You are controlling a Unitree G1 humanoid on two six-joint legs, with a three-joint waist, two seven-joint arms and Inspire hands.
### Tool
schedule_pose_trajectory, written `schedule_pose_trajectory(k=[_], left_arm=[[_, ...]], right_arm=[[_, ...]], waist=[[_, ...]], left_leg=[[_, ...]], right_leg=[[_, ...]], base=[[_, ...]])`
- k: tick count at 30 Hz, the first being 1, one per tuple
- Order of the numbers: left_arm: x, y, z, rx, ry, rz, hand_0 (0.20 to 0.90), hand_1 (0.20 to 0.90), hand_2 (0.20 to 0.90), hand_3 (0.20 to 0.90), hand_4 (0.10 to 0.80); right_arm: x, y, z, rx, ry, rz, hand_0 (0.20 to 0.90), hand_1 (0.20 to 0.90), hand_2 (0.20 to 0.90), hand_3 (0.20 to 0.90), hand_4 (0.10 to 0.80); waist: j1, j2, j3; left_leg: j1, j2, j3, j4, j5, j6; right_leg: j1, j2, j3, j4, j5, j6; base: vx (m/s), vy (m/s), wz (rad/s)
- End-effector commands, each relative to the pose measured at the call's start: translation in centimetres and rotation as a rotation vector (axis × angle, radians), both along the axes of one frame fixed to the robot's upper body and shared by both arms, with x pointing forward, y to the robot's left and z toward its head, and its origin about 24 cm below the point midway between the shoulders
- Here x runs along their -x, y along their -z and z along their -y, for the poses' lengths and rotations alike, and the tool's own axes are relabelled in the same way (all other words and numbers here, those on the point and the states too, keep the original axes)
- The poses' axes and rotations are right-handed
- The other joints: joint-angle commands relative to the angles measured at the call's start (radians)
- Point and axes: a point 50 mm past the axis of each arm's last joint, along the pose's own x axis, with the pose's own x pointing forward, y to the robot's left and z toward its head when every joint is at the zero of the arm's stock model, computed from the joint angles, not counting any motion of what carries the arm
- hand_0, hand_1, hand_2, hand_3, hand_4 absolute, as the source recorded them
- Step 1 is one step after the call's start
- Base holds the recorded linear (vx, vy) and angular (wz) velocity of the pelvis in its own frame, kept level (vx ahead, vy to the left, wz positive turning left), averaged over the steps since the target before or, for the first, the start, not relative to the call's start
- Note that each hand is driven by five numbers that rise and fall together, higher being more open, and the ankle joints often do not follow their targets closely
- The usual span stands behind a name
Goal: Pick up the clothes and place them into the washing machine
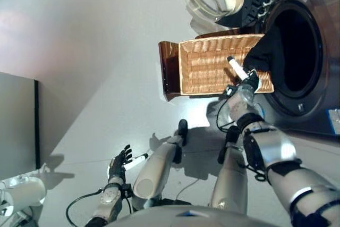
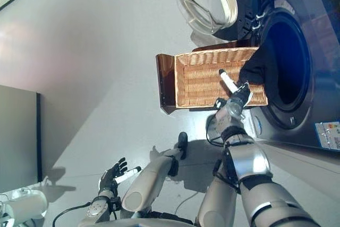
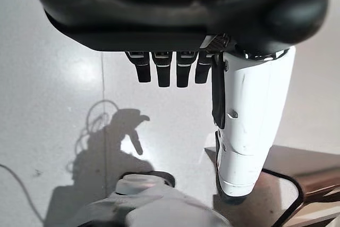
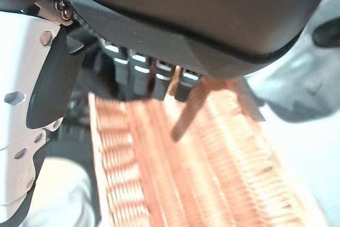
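Left eye view shows me one black garment (image 1: 265, 54) draped from the wicker basket (image 1: 207, 67) into the washing machine (image 1: 297, 51) drum, my right hand (image 1: 248, 82) beside it, fingers unreadable. Left hand (image 1: 119, 163) hangs relaxed, empty.

A wicker basket (image 1: 212, 67) sits on a dark brown stand (image 1: 169, 73), whose glossy side panel shows at the basket's left end. The basket's woven floor is bare along its left and middle parts. Basket and stand rest on a pale grey floor (image 1: 95, 51) that takes up most of the head views. At the left edge stands a grey cabinet (image 1: 16, 126) with a dark vertical edge along its right side. In the lower left corner, near the cabinet's foot, lies a white rounded object (image 1: 21, 195); what it is cannot be told.
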Motion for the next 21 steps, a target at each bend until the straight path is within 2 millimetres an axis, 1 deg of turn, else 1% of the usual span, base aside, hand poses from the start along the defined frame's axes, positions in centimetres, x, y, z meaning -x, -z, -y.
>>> schedule_pose_trajectory(k=[1, 3, 5, 6, 8, 9, 10, 11, 12, 13, 16, 17, 18, 19, 21], left_arm=[[0.1, -0.5, -2.2, -0.058, -0.061, 0.029, 0.9, 0.9, 0.9, 0.9, 0.8], [0.0, -0.6, -2.2, -0.057, -0.062, 0.035, 0.9, 0.9, 0.9, 0.9, 0.8], [-0.2, -0.8, -2.2, -0.06, -0.061, 0.049, 0.9, 0.9, 0.9, 0.9, 0.8], [-0.2, -0.8, -2.2, -0.06, -0.06, 0.049, 0.9, 0.9, 0.9, 0.9, 0.8], [0.2, -0.6, -2.1, -0.054, -0.056, 0.041, 0.9, 0.9, 0.9, 0.9, 0.8], [0.4, -0.6, -2.0, -0.052, -0.058, 0.039, 0.9, 0.9, 0.9, 0.9, 0.8], [0.4, -0.6, -1.8, -0.043, -0.051, 0.044, 0.9, 0.9, 0.9, 0.9, 0.8], [0.4, -0.6, -1.7, -0.043, -0.051, 0.044, 0.9, 0.9, 0.9, 0.9, 0.8], [0.6, -0.6, -1.7, -0.044, -0.05, 0.042, 0.9, 0.9, 0.9, 0.9, 0.8], [0.5, -0.6, -1.7, -0.044, -0.05, 0.042, 0.9, 0.9, 0.9, 0.9, 0.8], [0.4, -0.7, -1.4, -0.038, -0.049, 0.052, 0.9, 0.9, 0.9, 0.9, 0.8], [0.2, -0.8, -1.3, -0.042, -0.047, 0.06, 0.9, 0.9, 0.9, 0.9, 0.8], [0.1, -0.8, -1.3, -0.043, -0.046, 0.061, 0.9, 0.9, 0.9, 0.9, 0.8], [0.0, -0.9, -1.0, -0.036, -0.038, 0.07, 0.9, 0.9, 0.9, 0.9, 0.8], [-0.1, -1.0, -1.0, -0.037, -0.034, 0.075, 0.9, 0.9, 0.9, 0.9, 0.8]], right_arm=[[-0.6, -2.1, 0.4, 0.066, -0.028, 0.13, 0.9, 0.9, 0.9, 0.9, 0.8], [-0.6, -2.2, 0.7, 0.067, -0.019, 0.129, 0.9, 0.9, 0.9, 0.9, 0.8], [-0.7, -2.9, 1.7, 0.031, 0.043, 0.152, 0.9, 0.9, 0.9, 0.9, 0.8], [-0.7, -2.9, 1.7, 0.031, 0.043, 0.153, 0.9, 0.9, 0.9, 0.9, 0.8], [-0.7, -3.3, 2.3, 0.006, 0.084, 0.17, 0.9, 0.9, 0.9, 0.9, 0.8], [-0.7, -3.6, 2.5, -0.016, 0.106, 0.185, 0.9, 0.9, 0.9, 0.9, 0.8], [-0.8, -4.1, 2.7, -0.06, 0.15, 0.214, 0.9, 0.9, 0.9, 0.9, 0.8], [-0.8, -4.1, 2.8, -0.06, 0.151, 0.214, 0.9, 0.9, 0.9, 0.9, 0.8], [-1.0, -4.8, 3.0, -0.105, 0.191, 0.251, 0.9, 0.9, 0.9, 0.9, 0.8], [-1.0, -4.8, 3.0, -0.106, 0.191, 0.252, 0.9, 0.9, 0.9, 0.9, 0.8], [-1.3, -6.1, 3.2, -0.175, 0.241, 0.32, 0.9, 0.9, 0.9, 0.9, 0.8], [-1.3, -7.0, 3.7, -0.223, 0.294, 0.372, 0.9, 0.9, 0.9, 0.9, 0.8], [-1.3, -7.0, 3.7, -0.223, 0.296, 0.374, 0.9, 0.9, 0.9, 0.9, 0.8], [-1.3, -7.5, 4.0, -0.254, 0.334, 0.399, 0.9, 0.9, 0.9, 0.9, 0.8], [-1.3, -8.0, 4.3, -0.266, 0.355, 0.414, 0.9, 0.9, 0.9, 0.9, 0.8]], waist=[[0.017, -0.019, -0.053], [0.019, -0.019, -0.052], [0.019, -0.01, -0.045], [0.02, -0.01, -0.045], [0.021, -0.002, -0.039], [0.02, -0.001, -0.04], [0.02, 0.013, -0.027], [0.021, 0.01, -0.034], [0.021, 0.018, -0.02], [0.022, 0.018, -0.021], [0.024, 0.032, -0.008], [0.024, 0.04, -0.001], [0.026, 0.039, -0.004], [0.03, 0.049, -0.008], [0.033, 0.053, -0.011]], left_leg=[[-0.076, 0.001, 0.021, 0.01, -0.013, -0.052], [-0.079, 0.001, 0.023, 0.014, -0.013, -0.052], [-0.09, 0.001, 0.028, 0.027, -0.018, -0.048], [-0.091, 0.001, 0.028, 0.028, -0.019, -0.048], [-0.101, 0.001, 0.031, 0.032, -0.02, -0.047], [-0.095, -0.002, 0.022, 0.037, -0.048, -0.054], [-0.116, 0.002, 0.033, 0.049, -0.027, -0.048], [-0.108, -0.001, 0.023, 0.052, -0.054, -0.055], [-0.128, -0.002, 0.023, 0.088, -0.067, -0.052], [-0.134, -0.002, 0.024, 0.095, -0.071, -0.052], [-0.185, -0.006, 0.028, 0.176, -0.103, -0.045], [-0.213, -0.01, 0.026, 0.226, -0.12, -0.04], [-0.222, -0.011, 0.026, 0.236, -0.125, -0.04], [-0.247, -0.012, 0.024, 0.256, -0.136, -0.039], [-0.257, -0.015, 0.026, 0.268, -0.141, -0.038]], right_leg=[[0.049, 0.044, -0.043, -0.055, -0.015, -0.056], [0.046, 0.044, -0.043, -0.054, -0.015, -0.056], [0.033, 0.044, -0.038, -0.047, -0.017, -0.058], [0.031, 0.044, -0.038, -0.046, -0.017, -0.058], [0.022, 0.043, -0.036, -0.041, -0.022, -0.059], [0.027, 0.044, -0.027, -0.034, -0.052, -0.052], [0.005, 0.042, -0.037, -0.022, -0.039, -0.061], [0.012, 0.043, -0.027, -0.017, -0.063, -0.054], [-0.002, 0.043, -0.023, 0.013, -0.081, -0.059], [-0.007, 0.042, -0.022, 0.02, -0.085, -0.059], [-0.054, 0.037, -0.012, 0.101, -0.119, -0.067], [-0.079, 0.035, -0.007, 0.149, -0.137, -0.073], [-0.089, 0.034, -0.006, 0.159, -0.143, -0.073], [-0.115, 0.03, -0.004, 0.195, -0.161, -0.073], [-0.127, 0.027, -0.005, 0.212, -0.17, -0.074]], base=[[-0.017, 0.007, -0.05], [0.0, 0.0, 0.0], [-0.018, 0.019, -0.08], [-0.007, 0.014, -0.06], [0.052, -0.005, -0.04], [0.027, -0.002, -0.06], [0.12, -0.016, -0.07], [0.044, -0.009, -0.01], [0.121, -0.02, 0.1], [0.038, -0.012, 0.16], [0.041, 0.001, 0.0], [0.038, -0.01, -0.04], [0.072, -0.016, 0.01], [0.073, -0.01, -0.01], [0.052, -0.007, 0.02]])
